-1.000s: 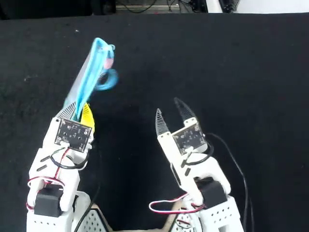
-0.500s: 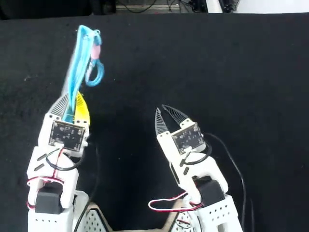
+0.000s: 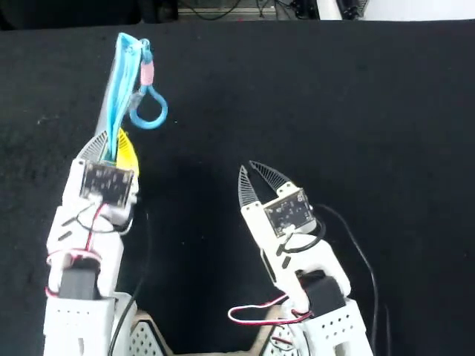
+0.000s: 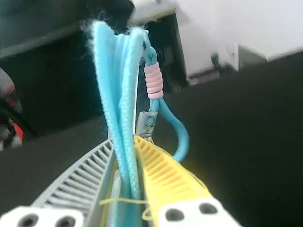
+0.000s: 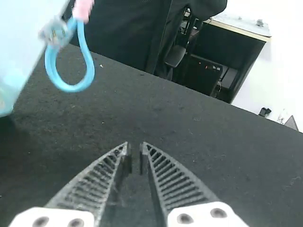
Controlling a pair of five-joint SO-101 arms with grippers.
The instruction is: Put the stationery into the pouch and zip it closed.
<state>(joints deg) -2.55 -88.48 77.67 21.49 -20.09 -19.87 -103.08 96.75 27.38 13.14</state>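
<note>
Both your grippers are held up in the air over the black table point(image 3: 371, 111). Your left gripper point(image 3: 113, 152) is clamped on the light blue pouch point(image 3: 125, 74), which it holds edge-on with the blue zip loop point(image 3: 148, 115) hanging beside it. Your right gripper point(image 3: 249, 170) is well apart from the pouch, its fingers drawn almost together around nothing.
</note>
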